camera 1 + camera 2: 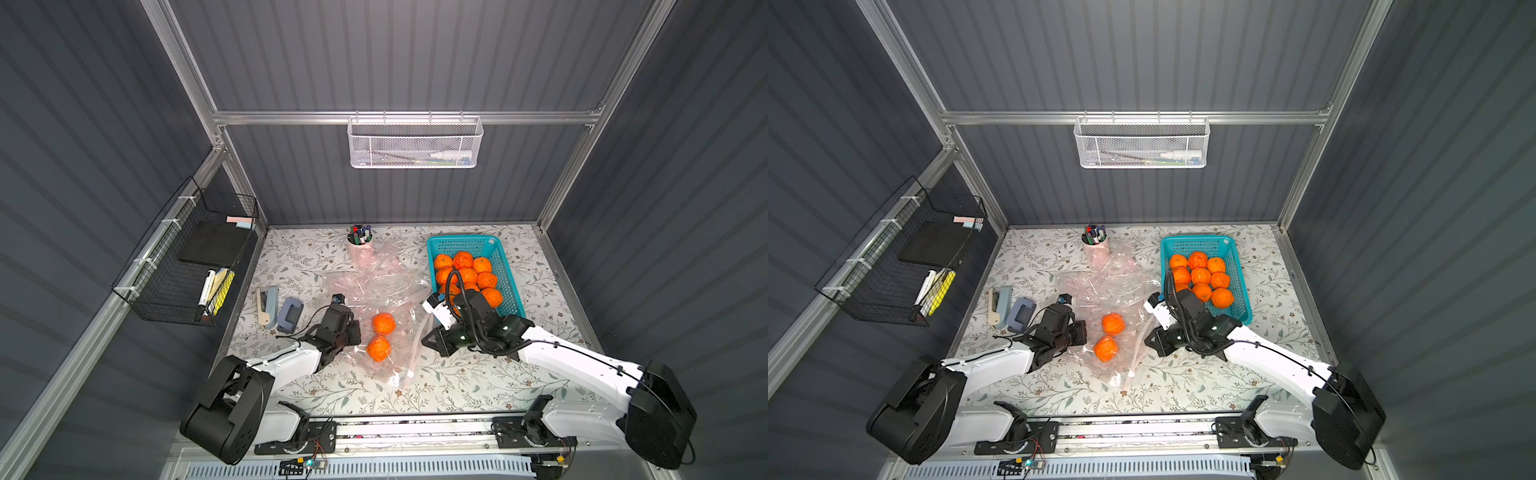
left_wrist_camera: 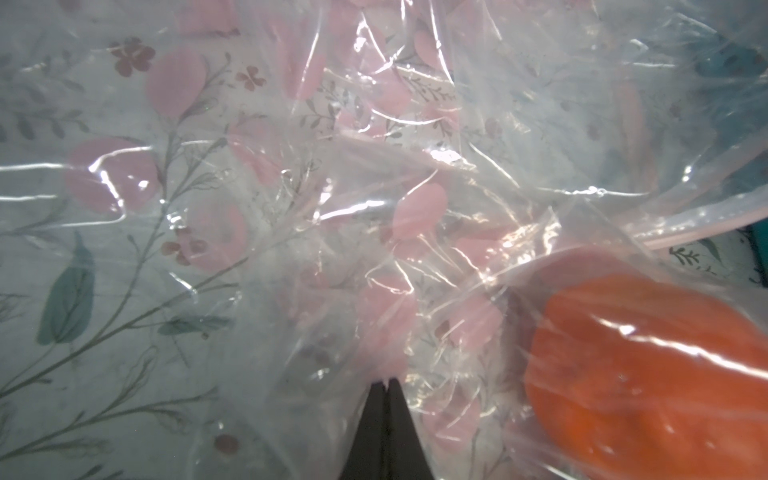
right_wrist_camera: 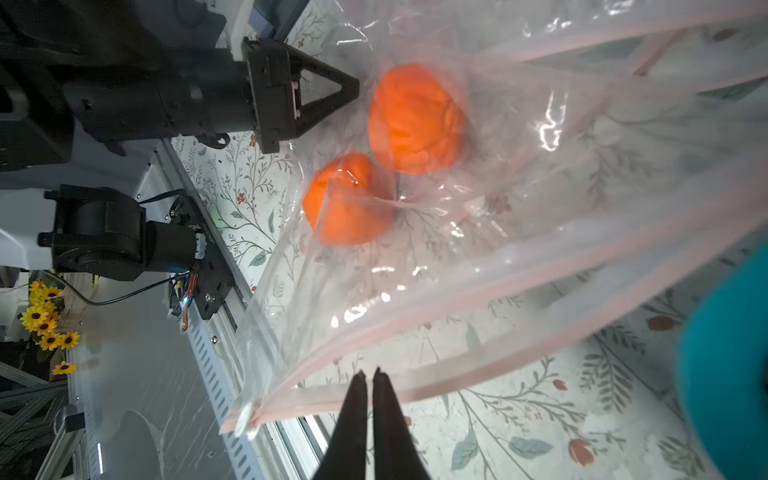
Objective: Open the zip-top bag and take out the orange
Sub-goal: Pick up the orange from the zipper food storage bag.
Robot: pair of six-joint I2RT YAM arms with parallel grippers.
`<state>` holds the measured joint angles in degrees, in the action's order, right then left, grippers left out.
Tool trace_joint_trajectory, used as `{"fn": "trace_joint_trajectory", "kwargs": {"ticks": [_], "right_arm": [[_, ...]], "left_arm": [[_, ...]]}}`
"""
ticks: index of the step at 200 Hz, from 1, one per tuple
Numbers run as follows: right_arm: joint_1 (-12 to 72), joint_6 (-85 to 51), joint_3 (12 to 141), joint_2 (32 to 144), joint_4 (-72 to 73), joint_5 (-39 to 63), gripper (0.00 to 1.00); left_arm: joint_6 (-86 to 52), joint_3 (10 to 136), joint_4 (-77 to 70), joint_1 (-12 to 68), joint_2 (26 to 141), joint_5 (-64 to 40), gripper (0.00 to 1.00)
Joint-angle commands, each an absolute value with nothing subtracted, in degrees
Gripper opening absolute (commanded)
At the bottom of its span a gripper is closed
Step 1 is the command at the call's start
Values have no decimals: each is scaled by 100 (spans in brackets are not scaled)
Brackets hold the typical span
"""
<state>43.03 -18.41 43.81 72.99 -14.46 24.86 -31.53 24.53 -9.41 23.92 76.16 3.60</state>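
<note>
Zip-top bag [image 1: 405, 332] lies flat near the middle of the floral table [image 1: 457, 386], between the two arms. Its pink zip strip [image 1: 417, 347] runs roughly front to back along the edge facing the right arm, so the mouth points toward the right gripper [image 3: 370, 376] and the closed bottom toward the left gripper [image 2: 384, 385]. Two oranges sit inside, the farther orange [image 1: 383, 323] touching the nearer orange [image 1: 378, 348]. The left gripper's fingers are pressed together on the bag's film at its bottom edge. The right gripper's fingers are drawn to a thin slit near the zip strip, holding nothing. A blue basket [image 1: 512, 286] of oranges stands just beyond the right arm.
</note>
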Motion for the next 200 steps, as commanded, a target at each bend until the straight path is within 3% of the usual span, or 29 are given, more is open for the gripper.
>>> {"fn": "trace_joint_trajectory", "kwargs": {"ticks": [1,23,48,61,85,123,200], "right_arm": [[4350,-1833,4585,7550,-1153,2334,10],[4380,-1842,4695,7956,-944,2468,16],[4525,-1865,4825,8416,-556,2560,44],[4598,-1837,4953,8643,-562,2453,53],[4649,-1827,5054,8943,-457,2455,54],[4674,-1948,5090,9242,-172,2553,54],[4828,-2037,5212,9623,85,2637,56]], "left_arm": [[-3083,2514,-835,2376,7626,365,5],[-3068,2515,-838,2377,7631,360,6],[-3048,2666,-726,2381,7733,316,7],[-2989,2931,-516,2383,7689,217,13],[-2910,3195,-232,2387,7282,-12,19],[-3240,2905,-13,2391,6823,-794,20],[-3471,2314,-154,2450,6563,-1600,10]]}}
